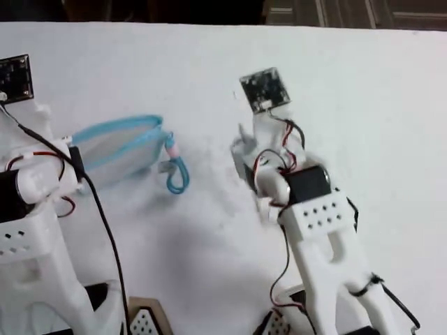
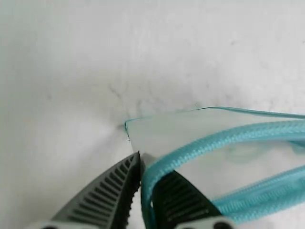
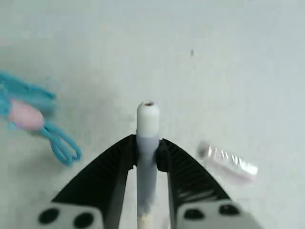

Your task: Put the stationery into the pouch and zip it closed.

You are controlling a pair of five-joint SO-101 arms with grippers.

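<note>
At the left side of the white table [image 1: 349, 91], the left gripper [image 2: 139, 160] is pinching one corner of the clear pouch [image 1: 115, 148]. Its two ribbed fingers are pressing together on the end of the turquoise zipper [image 2: 214, 143]. The pouch is lying on the table just beside that arm and stretching away from the claw toward the middle of the table. Its two zipper sides are bowing apart, so the mouth is standing open. A turquoise cord loop [image 1: 178, 178] with a pink bead [image 1: 172, 148] is trailing from the far end of the pouch and resting on the table.

Near the middle of the table, apart from the pouch, the right gripper [image 3: 147, 148] is clamping a pen [image 3: 147, 121] between its black fingers. The pen is running along the length of the claw, with its rounded white tip sticking out past the fingertips and its grey barrel passing back between them. Whether the tip is touching the table cannot be told.

From the right wrist, the cord loop and pink bead are showing off to one side of the pen. A small clear, shiny piece [image 3: 228, 162] is lying on the table near the other side of the claw, and what it is cannot be told.
</note>
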